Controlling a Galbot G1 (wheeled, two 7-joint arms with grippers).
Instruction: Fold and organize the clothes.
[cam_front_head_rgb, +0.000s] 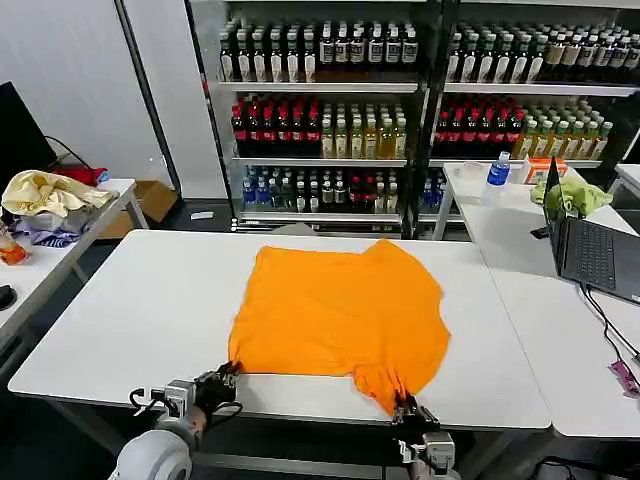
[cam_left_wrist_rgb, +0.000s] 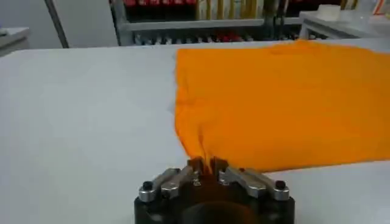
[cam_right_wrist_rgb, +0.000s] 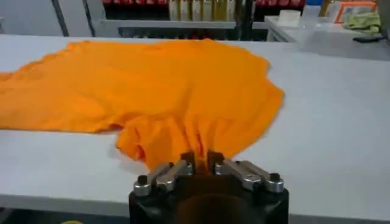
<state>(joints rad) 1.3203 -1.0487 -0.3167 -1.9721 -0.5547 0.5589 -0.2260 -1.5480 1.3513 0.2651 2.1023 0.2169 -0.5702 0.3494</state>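
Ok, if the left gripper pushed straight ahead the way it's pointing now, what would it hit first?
The orange T-shirt itself: the left gripper is shut on its near corner, so going on would bunch cloth over the white table. Beyond the shirt the table looks free, though depth is unclear.

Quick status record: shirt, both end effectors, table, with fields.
shirt: orange T-shirt spread flat on the white table, no lettering showing
left end effector: shut on the shirt's near left corner at the table's near edge
right end effector: shut on bunched fabric at the shirt's near right corner
fold state: not yet folded
neighbours: laptop on the table to the right
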